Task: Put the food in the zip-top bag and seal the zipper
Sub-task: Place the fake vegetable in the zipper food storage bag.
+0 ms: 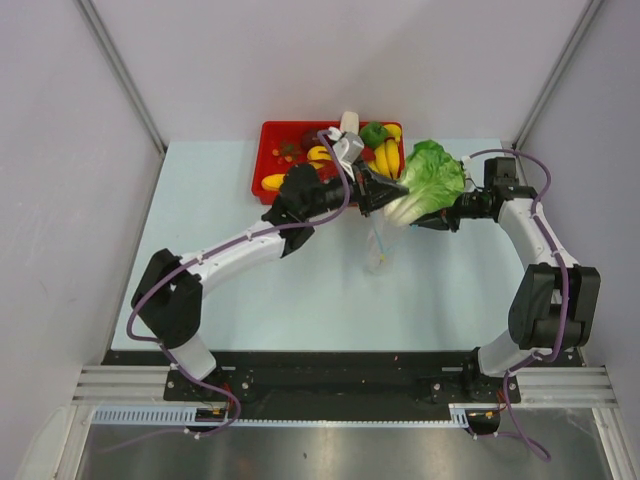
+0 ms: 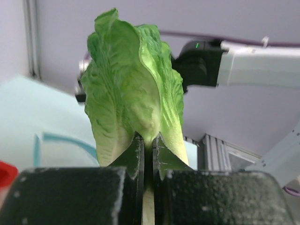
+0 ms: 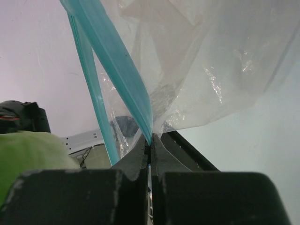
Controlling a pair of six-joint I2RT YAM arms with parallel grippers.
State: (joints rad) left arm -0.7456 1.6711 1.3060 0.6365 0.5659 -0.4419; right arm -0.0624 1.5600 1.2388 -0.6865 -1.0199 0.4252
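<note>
Left gripper (image 2: 149, 143): jaws clamped on the pale base of the cabbage (image 2: 133, 93), which is held off the table (image 1: 250, 300), leaves fanning away from the fingers.

Right gripper (image 3: 150, 139): jaws pinched shut on the zipper (image 3: 117, 70) of the bag (image 3: 211, 70).

Bag, top view: clear pouch just below the cabbage and between the two grippers, its lower part over mid-table.

Cabbage, right wrist view: green edge at lower left, close beside the bag's mouth.

Tray (image 1: 268, 150): red, at the far edge, holding bananas (image 1: 388, 158) and other small food.
</note>
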